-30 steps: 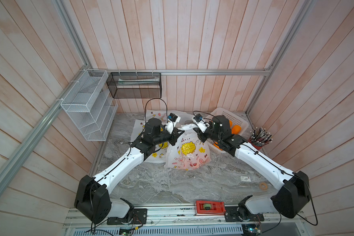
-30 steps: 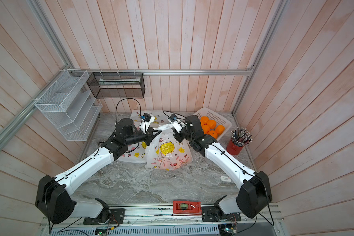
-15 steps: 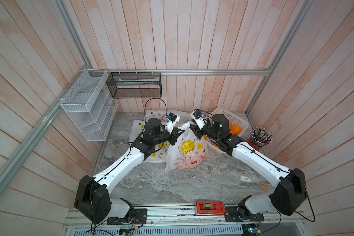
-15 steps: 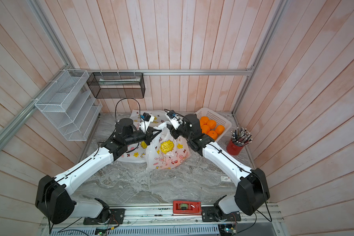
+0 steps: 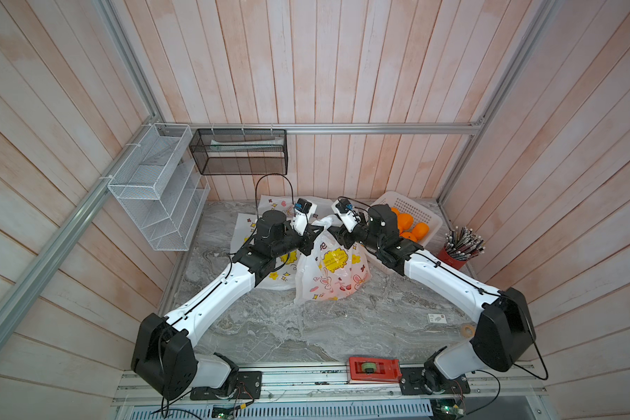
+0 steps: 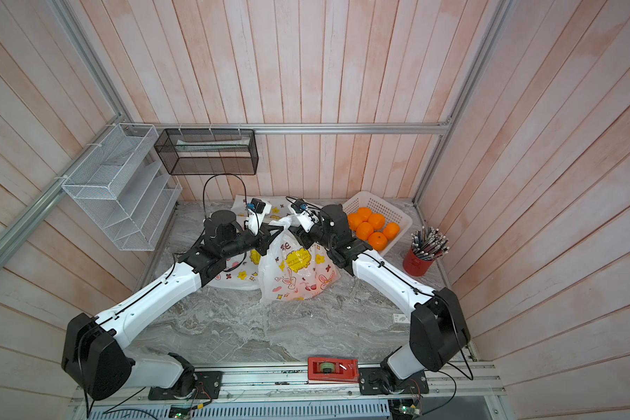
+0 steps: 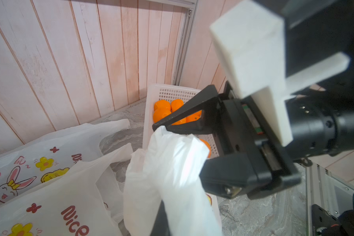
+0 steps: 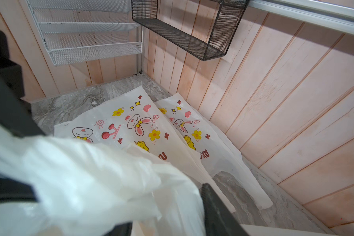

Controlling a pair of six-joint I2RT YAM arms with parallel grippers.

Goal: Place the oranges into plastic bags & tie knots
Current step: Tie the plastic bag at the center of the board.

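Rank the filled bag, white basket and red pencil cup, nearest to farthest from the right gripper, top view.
1. filled bag, handles at the right gripper.
2. white basket, beside its wrist.
3. red pencil cup, beyond the basket, right edge.

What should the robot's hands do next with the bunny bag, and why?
Probably shut the right gripper on the white handle: its jaws stand open around it, and the left gripper is shut on the bag, whose top looks untied.

bag (image 6: 299,269): upright on surface (image 6: 233,327), handles up between left gripper (image 6: 271,232) and right gripper (image 6: 298,235)
oranges (image 6: 376,220): in basket (image 6: 397,212)
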